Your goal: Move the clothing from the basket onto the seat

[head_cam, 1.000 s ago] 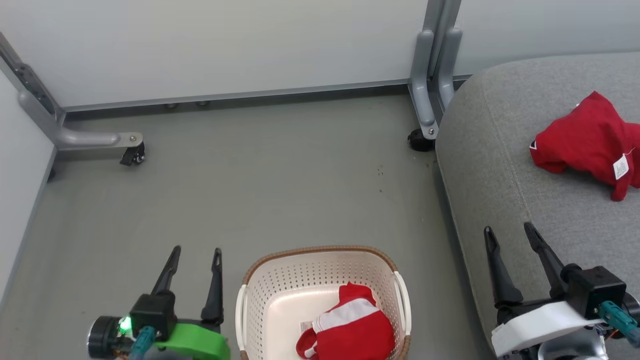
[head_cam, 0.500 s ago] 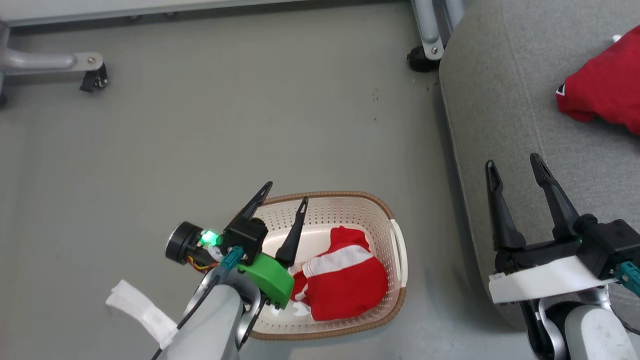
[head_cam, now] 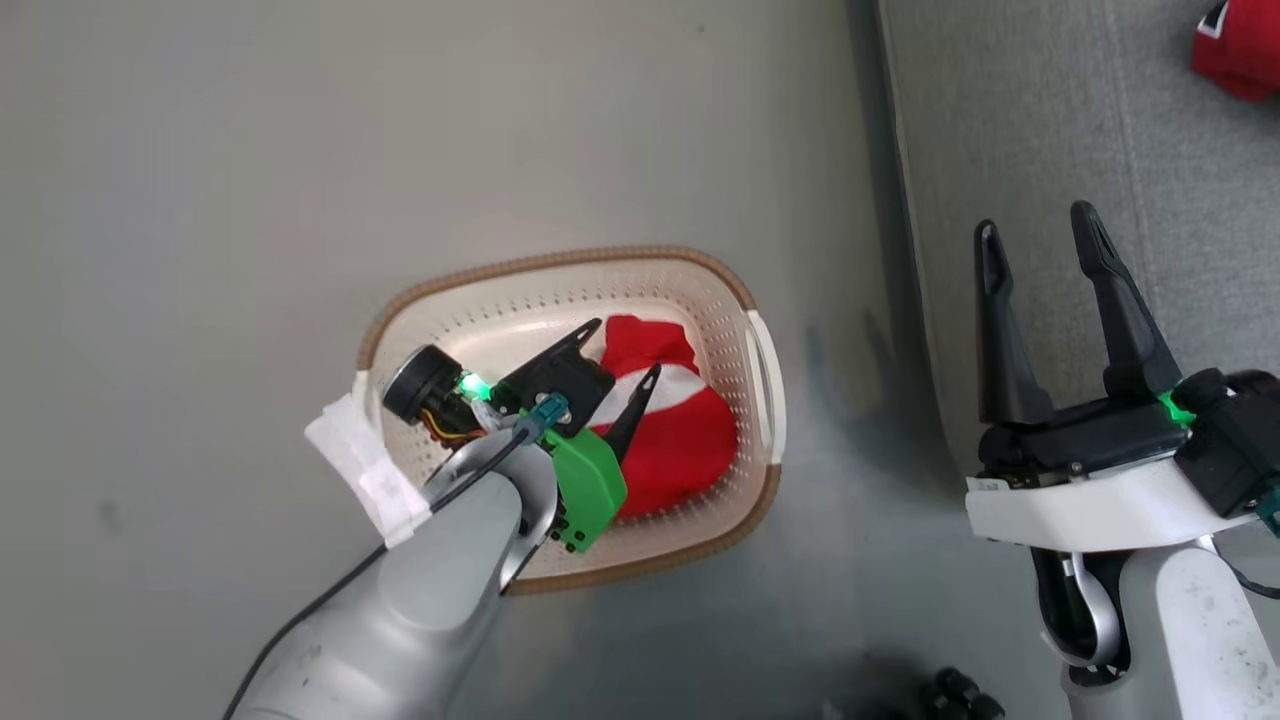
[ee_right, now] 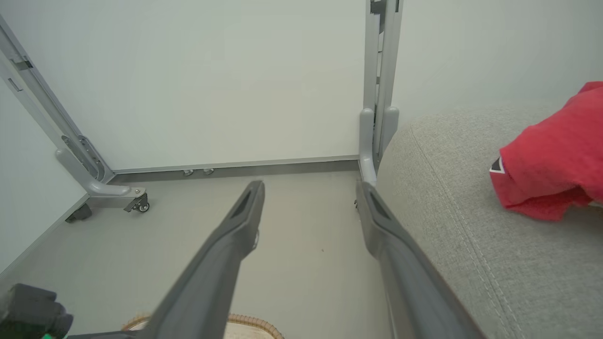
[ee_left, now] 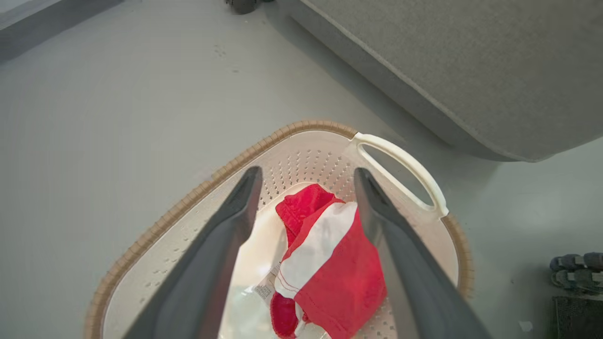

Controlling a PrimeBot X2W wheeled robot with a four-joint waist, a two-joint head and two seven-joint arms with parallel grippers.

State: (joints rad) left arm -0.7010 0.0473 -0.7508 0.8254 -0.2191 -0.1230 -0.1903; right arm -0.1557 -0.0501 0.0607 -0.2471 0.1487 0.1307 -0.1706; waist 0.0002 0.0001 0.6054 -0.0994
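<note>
The clothing (head_cam: 670, 440) that I can see best is a red piece with a white panel, lying in the basket (head_cam: 560, 262) toward its right side, and the basket stands on the floor (head_cam: 200, 200) just left of the seat (head_cam: 1000, 120). A second red garment (head_cam: 1240, 45) lies on the seat at the far right. My left gripper (head_cam: 625, 345) hangs over the basket with its fingers spread wide, one on either side of the garment's far end, and it grips nothing. I cannot tell whether a tip touches the cloth. My right gripper (head_cam: 1036, 220) is also wide open and empty at the seat's left edge, well apart from the garment there.
</note>
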